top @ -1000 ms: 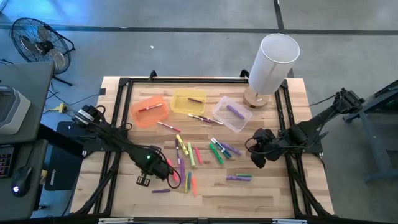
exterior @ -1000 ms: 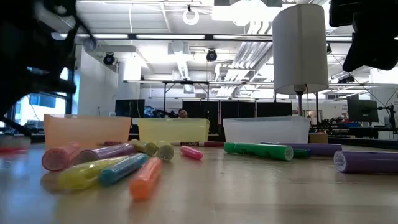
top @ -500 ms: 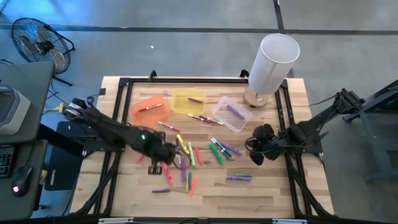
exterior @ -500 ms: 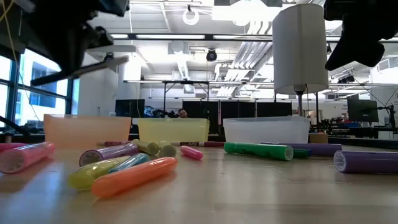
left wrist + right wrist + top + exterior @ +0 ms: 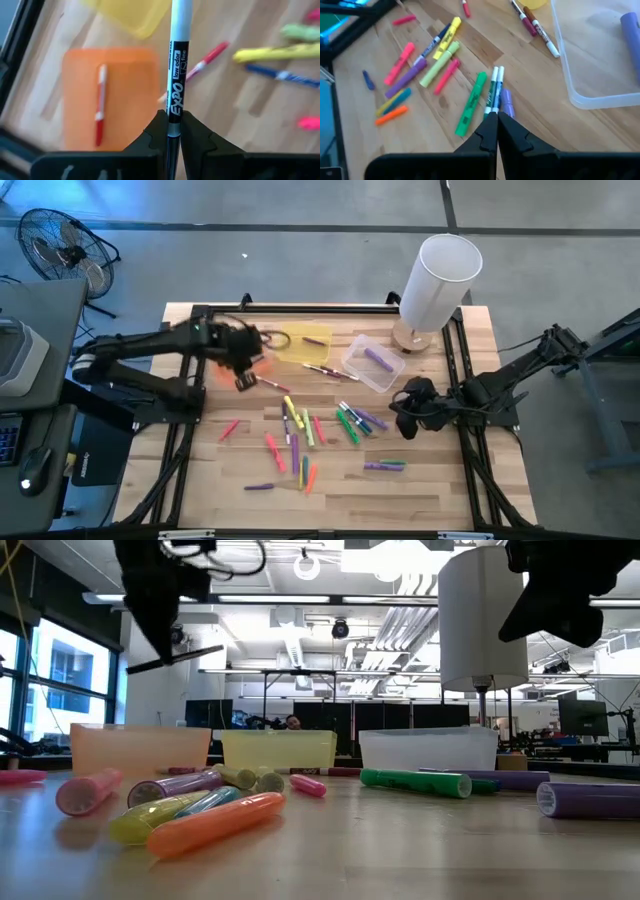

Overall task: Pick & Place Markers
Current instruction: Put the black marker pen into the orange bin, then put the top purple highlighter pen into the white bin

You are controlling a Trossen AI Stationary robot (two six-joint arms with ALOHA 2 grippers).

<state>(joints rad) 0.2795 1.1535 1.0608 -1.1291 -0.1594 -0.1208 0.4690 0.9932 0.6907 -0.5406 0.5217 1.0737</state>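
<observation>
Because the orange plastic bin (image 5: 112, 95) already has one thin red marker pen (image 5: 100, 107) lying inside it, it looks like the bins are meant for the markers. The left gripper (image 5: 169, 131) is squeezed tight on a thin white marker pen with a black label (image 5: 178, 60). The pen sticks straight out past the fingers, so it can be tipped or dropped into a bin. From above, the left gripper (image 5: 243, 360) hangs over the near edge of the orange bin (image 5: 222, 365), at the back left of the wooden table (image 5: 440, 490). I think letting go there is the next job.

The yellow plastic bin (image 5: 303, 343) sits just beside the orange one, and the clear plastic bin (image 5: 372, 364) is next along, with a short purple marker (image 5: 377, 358) in it. A tall white lamp (image 5: 437, 280) stands at the back right corner.

Most of the pink, green, yellow, orange and purple markers (image 5: 305, 430) lie loose in the middle of the table, so a lot of the job is left.

The right gripper (image 5: 497, 125) has its fingers pressed together with nothing between them. It hangs above a green marker (image 5: 472, 102) and some thin green pens (image 5: 495, 90), near the clear bin. It may be getting ready to pick one.
</observation>
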